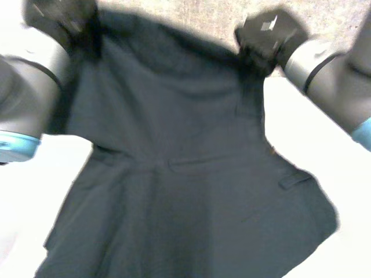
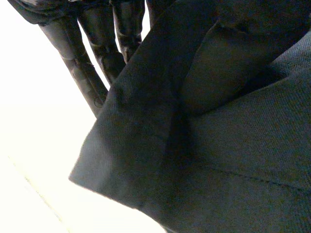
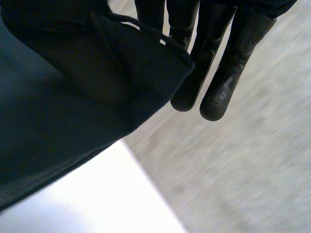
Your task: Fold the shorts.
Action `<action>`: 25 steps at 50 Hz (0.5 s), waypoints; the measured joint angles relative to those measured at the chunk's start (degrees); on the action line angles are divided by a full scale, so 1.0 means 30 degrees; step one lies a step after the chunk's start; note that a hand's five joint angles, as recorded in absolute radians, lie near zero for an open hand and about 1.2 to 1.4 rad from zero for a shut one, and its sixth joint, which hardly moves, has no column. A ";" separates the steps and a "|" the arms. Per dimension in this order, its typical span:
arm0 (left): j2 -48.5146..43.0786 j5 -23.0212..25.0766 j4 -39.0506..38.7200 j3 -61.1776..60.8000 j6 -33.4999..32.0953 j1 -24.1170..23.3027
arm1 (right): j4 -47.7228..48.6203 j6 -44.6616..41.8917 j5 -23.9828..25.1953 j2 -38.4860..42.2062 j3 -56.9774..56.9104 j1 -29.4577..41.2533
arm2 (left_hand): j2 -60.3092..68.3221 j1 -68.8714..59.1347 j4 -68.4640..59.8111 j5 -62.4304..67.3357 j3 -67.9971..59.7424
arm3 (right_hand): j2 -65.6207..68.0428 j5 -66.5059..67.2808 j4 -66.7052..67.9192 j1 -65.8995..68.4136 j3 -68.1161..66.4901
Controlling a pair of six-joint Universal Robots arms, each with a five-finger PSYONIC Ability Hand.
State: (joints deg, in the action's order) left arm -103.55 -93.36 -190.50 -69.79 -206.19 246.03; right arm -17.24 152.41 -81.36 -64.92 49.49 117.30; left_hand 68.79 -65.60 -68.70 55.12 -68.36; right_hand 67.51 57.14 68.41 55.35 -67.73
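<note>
Shorts of dark blue-grey woven cloth (image 1: 174,174) hung spread wide above the white table (image 1: 313,156), held up by two corners over the table's far edge, with the lower part draping down toward the table's near side. The black left hand (image 1: 61,17) pinched one raised corner above the table's far left; in its wrist view straight fingers (image 2: 82,73) lay against the cloth's hemmed edge (image 2: 218,145). The black right hand (image 1: 269,35) pinched the other corner above the table's far right, its straight fingers (image 3: 228,73) beside a bunched fold (image 3: 48,121). Grey speckled floor (image 1: 203,17) lay beyond the table.
</note>
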 measured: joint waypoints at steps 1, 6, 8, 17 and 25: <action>-0.1062 0.0003 -0.0030 0.0048 -0.0043 0.0004 | 0.0016 0.0037 -0.0005 0.0640 0.0100 0.0015 | 0.0000 0.0000 0.0000 0.0000 0.0002 | 0.0000 0.0000 0.0000 0.0000 0.0000; -0.5068 -0.0006 -0.0291 0.0762 -0.0133 0.0065 | 0.0588 0.0266 -0.0112 0.2993 0.0250 0.0020 | 0.0000 0.0000 -0.0003 0.0000 0.0000 | 0.0000 0.0002 0.0000 0.0000 0.0000; -0.7204 -0.0025 -0.0645 0.1713 -0.0140 0.0169 | 0.1424 0.0402 -0.0411 0.4285 0.0085 0.0002 | 0.0000 0.0000 -0.0003 0.0000 0.0000 | 0.0000 0.0000 0.0000 0.0000 0.0000; -1.3407 -0.0010 -0.2816 0.7589 -0.0852 0.0360 | 0.6165 0.0053 -0.2966 0.9393 -0.3097 -0.0064 | 0.0000 0.0000 -0.0002 0.0000 0.0000 | 0.0000 0.0000 0.0000 0.0000 -0.0002; -1.5916 -0.0091 -0.4465 1.2018 -0.2565 0.0320 | 0.7592 -0.0674 -0.3746 1.2436 -0.7070 -0.0206 | -0.5205 0.4532 0.4782 -0.3798 0.4628 | -1.0433 -0.9909 -1.0497 -0.9319 1.0323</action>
State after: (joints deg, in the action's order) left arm -151.30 -93.64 -203.89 -33.73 -213.88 246.99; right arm 5.53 150.39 -92.60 -27.62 28.28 116.68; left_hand 53.18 -52.00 -54.36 43.72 -54.48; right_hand 36.21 27.41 36.92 27.40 -36.76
